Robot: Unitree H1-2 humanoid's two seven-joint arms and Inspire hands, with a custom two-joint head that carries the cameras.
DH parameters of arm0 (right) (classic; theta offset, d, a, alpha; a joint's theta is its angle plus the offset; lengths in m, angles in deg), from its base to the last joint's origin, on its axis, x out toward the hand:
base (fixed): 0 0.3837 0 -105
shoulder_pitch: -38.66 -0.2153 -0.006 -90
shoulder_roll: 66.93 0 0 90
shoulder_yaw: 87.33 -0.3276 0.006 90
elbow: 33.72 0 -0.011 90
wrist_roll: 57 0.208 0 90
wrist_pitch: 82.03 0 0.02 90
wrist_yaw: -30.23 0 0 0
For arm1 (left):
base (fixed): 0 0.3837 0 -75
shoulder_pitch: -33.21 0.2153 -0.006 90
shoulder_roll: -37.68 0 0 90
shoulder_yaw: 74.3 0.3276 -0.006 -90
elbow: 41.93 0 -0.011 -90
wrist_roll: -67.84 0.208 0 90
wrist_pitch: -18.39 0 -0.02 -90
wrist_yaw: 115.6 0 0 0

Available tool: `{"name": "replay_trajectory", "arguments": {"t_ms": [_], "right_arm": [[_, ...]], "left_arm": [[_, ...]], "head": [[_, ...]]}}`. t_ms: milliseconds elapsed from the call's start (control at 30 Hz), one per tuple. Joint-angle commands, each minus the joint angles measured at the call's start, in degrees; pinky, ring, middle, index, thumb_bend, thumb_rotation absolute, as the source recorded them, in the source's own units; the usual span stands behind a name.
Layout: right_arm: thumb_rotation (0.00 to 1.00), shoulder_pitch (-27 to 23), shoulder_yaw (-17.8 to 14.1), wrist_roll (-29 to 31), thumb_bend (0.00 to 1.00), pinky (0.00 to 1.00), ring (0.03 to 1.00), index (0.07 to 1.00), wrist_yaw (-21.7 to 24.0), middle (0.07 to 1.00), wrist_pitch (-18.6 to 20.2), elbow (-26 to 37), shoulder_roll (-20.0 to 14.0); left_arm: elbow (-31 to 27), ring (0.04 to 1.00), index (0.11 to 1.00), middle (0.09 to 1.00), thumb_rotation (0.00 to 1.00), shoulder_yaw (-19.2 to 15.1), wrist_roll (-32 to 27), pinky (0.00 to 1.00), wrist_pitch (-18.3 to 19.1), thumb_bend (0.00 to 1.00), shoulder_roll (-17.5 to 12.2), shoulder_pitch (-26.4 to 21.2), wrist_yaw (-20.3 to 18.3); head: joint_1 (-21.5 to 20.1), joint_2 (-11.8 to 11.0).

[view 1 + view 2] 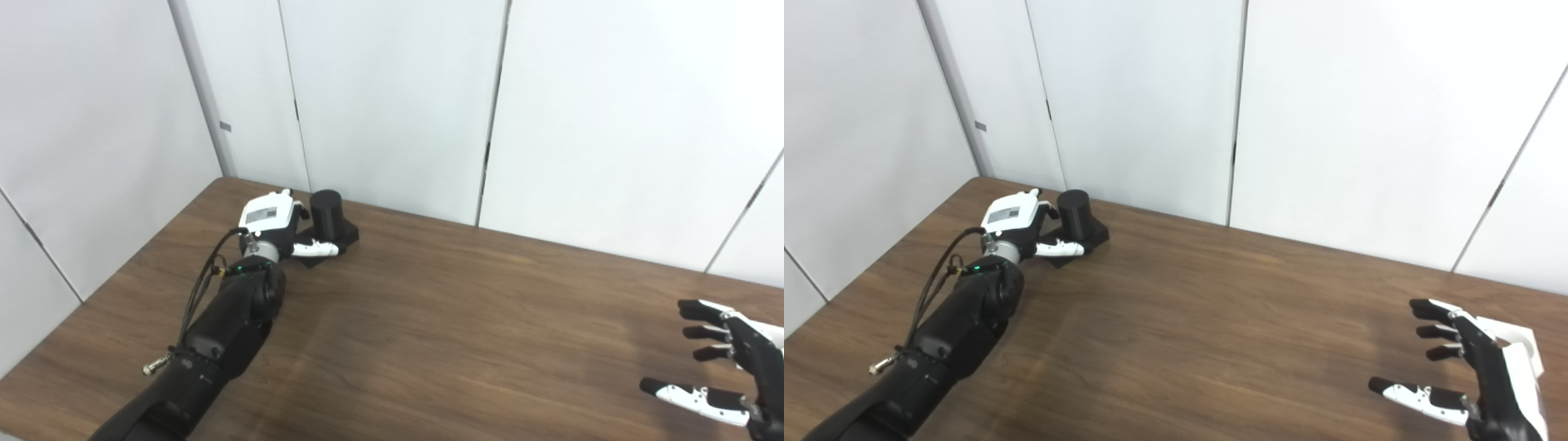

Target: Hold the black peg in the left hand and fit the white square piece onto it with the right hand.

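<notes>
Reaching to the far left corner of the brown table [429, 318], the left hand [269, 217] sits against the black peg [325, 213], which stands upright on its square black base; its thumb lies across the base in front, but whether the fingers have closed on the peg cannot be told. The right hand [1470, 373] hovers at the near right edge with its fingers [1433, 332] spread wide, holding nothing. Just behind it lies the white square piece [1516, 343], mostly hidden by the hand.

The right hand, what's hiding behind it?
Behind the right hand a white piece peeks out on the table. The hand covers most of it, so its full shape stays hidden.
</notes>
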Motion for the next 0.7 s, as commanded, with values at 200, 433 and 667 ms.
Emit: {"name": "replay_trajectory", "arguments": {"t_ms": [200, 433, 667], "right_arm": [[0.0, -1.0, -0.5, 0.5, 0.64, 0.54, 0.676, 0.715, 0.2, 0.737, -0.4, 3.0, -0.6], [0.0, -0.9, -0.7, 0.7, 0.64, 0.54, 0.676, 0.717, 0.3, 0.739, -0.6, 3.1, -0.8], [0.0, -0.4, -0.6, 0.8, 0.64, 0.53, 0.664, 0.712, 0.1, 0.732, -1.2, 2.9, -1.1]], "left_arm": [[1.5, 1.0, 0.76, 1.0, 0.7, 0.7, 0.0, 0.98, -0.3, 1.0, -1.0, -3.2, 3.0], [4.3, 1.0, 0.755, 1.0, 0.68, 1.5, -0.1, 0.98, 0.1, 1.0, -1.0, -3.7, 4.2], [8.0, 1.0, 0.775, 1.0, 0.64, 0.9, -0.5, 1.0, 0.8, 1.0, 0.5, -4.5, 5.8]], "head": [[-0.1, 0.4], [0.0, 0.6], [-0.3, 0.9]]}}
